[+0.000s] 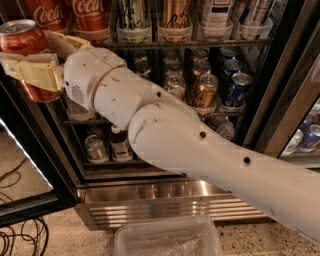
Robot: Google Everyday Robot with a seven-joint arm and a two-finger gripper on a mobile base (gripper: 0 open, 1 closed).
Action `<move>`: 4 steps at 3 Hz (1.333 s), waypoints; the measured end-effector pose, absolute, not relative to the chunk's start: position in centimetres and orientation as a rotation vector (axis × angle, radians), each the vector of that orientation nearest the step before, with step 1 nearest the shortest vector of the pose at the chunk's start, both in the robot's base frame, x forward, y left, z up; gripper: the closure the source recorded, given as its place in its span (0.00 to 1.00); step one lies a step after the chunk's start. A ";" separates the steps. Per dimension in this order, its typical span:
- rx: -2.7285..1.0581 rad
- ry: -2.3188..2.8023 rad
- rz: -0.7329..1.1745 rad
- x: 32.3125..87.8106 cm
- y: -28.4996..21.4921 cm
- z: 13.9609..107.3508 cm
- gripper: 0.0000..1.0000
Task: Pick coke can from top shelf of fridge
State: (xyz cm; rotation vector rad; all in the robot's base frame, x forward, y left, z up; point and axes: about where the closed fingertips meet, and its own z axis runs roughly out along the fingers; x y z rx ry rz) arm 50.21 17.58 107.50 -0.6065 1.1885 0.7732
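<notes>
At the far left, the coke can (21, 41) is upright in the gripper (25, 50), silver top showing, in front of the left edge of the fridge (165, 197) and above the open glass door (25, 170). The beige fingers (32, 72) are closed around the can's red body, one across its front and one behind it, so the grip looks firm. The can sits level with the top shelf (200, 44) but appears to be out in front of it rather than standing on it, though depth is hard to judge. Just to its right, two more red cans (90, 15) stand in their clear trays on that shelf, followed by green and gold ones (175, 15). The white arm (175, 145) runs from the gripper down to the lower right and hides much of the middle rack, where a gold can (205, 90) and a blue Pepsi can (237, 87) show beside it. I judge the grasp made and the step in hand to be carrying the can clear. The next move calls for drawing it straight back, upright, without clipping the black frame or the door
</notes>
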 end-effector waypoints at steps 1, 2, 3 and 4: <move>-0.597 1.216 0.832 47.0 17.8 106.8 1.00; -0.492 1.323 0.744 45.8 13.8 104.8 1.00; -0.508 1.326 0.765 45.4 14.5 104.5 1.00; -0.508 1.326 0.765 45.4 14.5 104.5 1.00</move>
